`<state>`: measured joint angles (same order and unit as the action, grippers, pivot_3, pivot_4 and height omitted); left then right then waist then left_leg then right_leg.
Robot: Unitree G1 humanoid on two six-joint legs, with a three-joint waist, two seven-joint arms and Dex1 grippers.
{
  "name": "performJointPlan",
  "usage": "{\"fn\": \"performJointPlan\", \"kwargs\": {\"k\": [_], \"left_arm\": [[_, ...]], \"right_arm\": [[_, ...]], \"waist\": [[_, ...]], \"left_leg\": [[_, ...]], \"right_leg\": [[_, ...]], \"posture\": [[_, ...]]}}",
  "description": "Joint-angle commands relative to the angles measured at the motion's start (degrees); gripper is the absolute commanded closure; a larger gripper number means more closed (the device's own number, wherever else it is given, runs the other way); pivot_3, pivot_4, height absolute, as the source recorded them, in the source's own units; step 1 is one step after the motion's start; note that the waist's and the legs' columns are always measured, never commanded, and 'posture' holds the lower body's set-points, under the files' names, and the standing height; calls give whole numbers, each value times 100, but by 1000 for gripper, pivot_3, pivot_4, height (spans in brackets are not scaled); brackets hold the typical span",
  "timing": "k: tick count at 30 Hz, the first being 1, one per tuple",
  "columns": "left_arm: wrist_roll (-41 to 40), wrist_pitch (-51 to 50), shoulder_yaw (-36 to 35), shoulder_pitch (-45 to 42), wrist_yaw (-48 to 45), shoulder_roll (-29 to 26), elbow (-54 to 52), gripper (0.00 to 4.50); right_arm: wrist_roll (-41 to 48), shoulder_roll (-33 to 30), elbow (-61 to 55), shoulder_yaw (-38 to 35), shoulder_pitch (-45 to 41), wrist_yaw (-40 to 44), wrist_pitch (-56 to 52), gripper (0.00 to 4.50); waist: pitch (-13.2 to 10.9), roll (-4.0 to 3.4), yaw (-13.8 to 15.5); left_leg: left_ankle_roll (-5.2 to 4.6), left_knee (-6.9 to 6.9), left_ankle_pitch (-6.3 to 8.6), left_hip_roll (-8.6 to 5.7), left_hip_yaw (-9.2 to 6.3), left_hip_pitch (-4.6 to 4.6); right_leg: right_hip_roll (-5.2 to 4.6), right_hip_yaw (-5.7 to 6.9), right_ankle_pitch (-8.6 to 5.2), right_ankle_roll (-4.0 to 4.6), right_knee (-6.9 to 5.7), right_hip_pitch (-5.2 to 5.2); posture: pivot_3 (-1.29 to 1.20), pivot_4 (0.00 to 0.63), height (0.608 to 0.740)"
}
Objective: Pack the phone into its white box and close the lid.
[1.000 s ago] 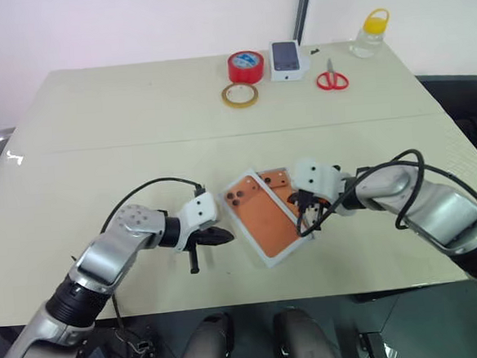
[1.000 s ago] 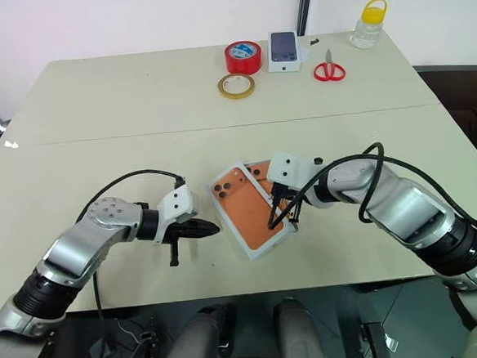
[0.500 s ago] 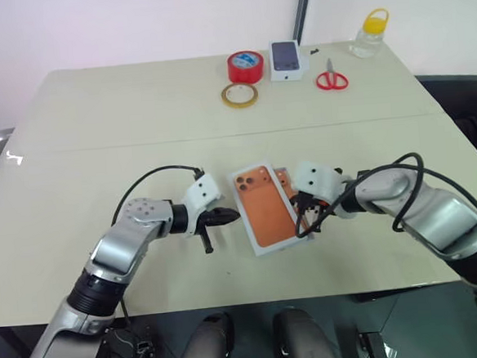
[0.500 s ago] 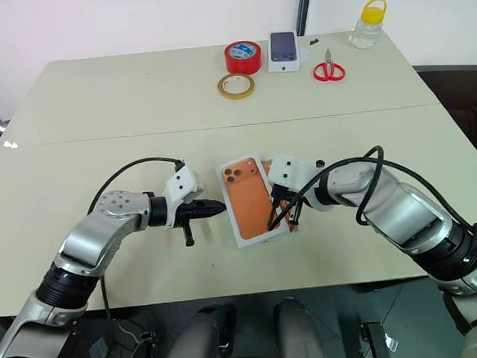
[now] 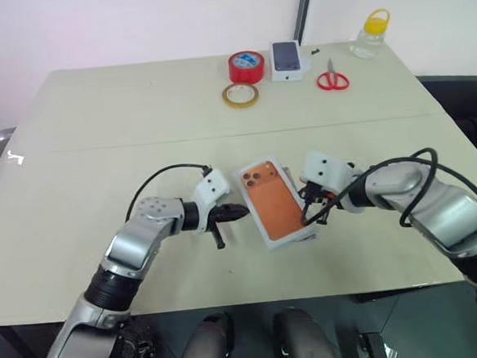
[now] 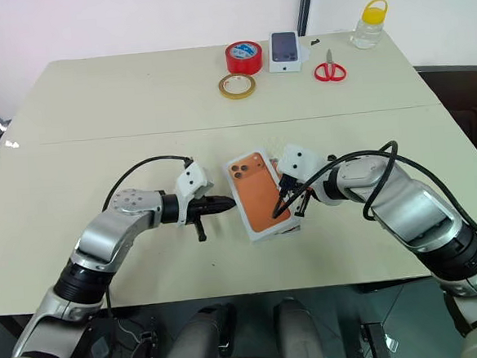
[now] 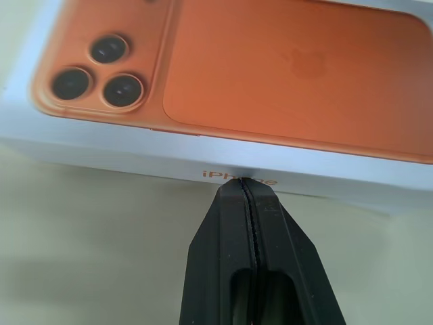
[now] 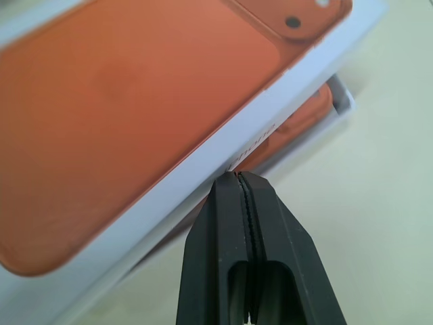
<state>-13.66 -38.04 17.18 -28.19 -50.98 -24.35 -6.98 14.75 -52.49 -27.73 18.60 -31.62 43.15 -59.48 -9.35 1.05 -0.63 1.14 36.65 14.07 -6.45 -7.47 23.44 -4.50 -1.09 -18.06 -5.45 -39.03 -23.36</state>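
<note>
Since the earlier frames the lid (image 5: 274,204) has swung from a diagonal lie to one closer to square with the white box (image 8: 336,114), and the left end effector (image 5: 239,214) has advanced rightward to the lid's long side. Left end effector: fingers fully closed, holding nothing, tip pressed against the lid's white side wall beside the small printed lettering. Right end effector (image 5: 305,218): fingers likewise fully closed, empty, tip against the lid's opposite long side. Lid rests printed face up on the white box but skewed, so that one corner of the box projects from under it on the right end effector's side. Within that exposed corner an orange edge of the phone (image 8: 303,126) is visible, lying inside the box. Lid's long axis runs from roughly 11 o'clock to 5 o'clock on the tabletop (image 5: 120,122), the printed lens cluster at the far end. Toward 12 o'clock, well apart, stand a red tape roll (image 5: 246,65), a yellowish tape ring (image 5: 240,95), a smaller white box (image 5: 287,59), red-handled scissors (image 5: 331,78) and a clear jar with a yellow lid (image 5: 370,32).
</note>
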Motion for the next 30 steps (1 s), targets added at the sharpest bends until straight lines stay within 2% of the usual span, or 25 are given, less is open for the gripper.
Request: {"fn": "performJointPlan", "kwargs": {"k": [1, 30], "left_arm": [[-36, 255, 114, -192, -37, 213, -73, 4500], [41, 357, 50, -57, -155, 19, 0, 4500]], "right_arm": [[117, 43, -374, -112, 66, 108, 30, 4469], [-72, -86, -451, -241, 551, 70, 31, 4469]], "waist": [[0, 0, -3], [0, 0, -3]], "left_leg": [[0, 0, 0, 1, 0, 0], [-2, 16, 2, 1, 0, 1]], "right_leg": [[1, 0, 0, 0, 0, 0], [1, 1, 0, -1, -2, 5]], "posture": [[0, 150, 740], [0, 150, 740]]}}
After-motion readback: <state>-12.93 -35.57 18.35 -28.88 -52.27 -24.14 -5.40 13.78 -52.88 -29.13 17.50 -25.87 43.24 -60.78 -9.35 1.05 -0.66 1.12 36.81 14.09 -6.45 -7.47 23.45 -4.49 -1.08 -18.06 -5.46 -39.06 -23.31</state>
